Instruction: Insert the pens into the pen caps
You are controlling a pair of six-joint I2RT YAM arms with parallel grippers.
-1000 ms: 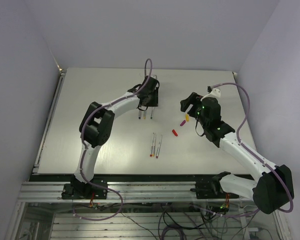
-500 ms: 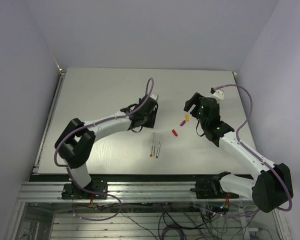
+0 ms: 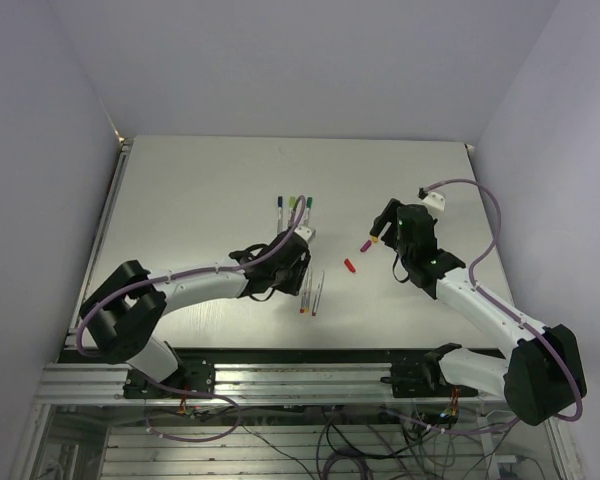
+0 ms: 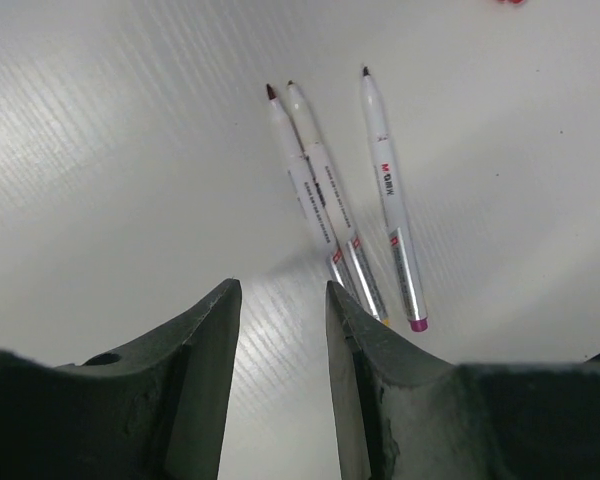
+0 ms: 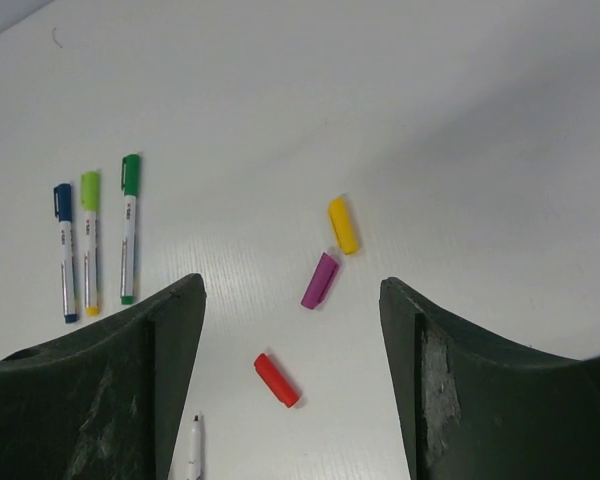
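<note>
white, faintly grained tabletop point(image 3: 170, 200) holds everything. the left gripper point(image 4: 280, 292) hovers over it with its jaws apart and nothing between them. just ahead of its fingertips and a little to the right lie three bare pens point(image 4: 330, 205), two touching side by side and the third just beside them, all with their writing tips pointing away. the right gripper point(image 5: 292, 290) is spread wide and empty above the loose caps. the purple cap point(image 5: 320, 280) and yellow cap point(image 5: 343, 225) lie just ahead between its fingers, and the red cap point(image 5: 277, 380) lies nearer in. well off to its left lie three capped pens point(image 5: 88, 245) in a row, capped blue, yellow-green and green.
</note>
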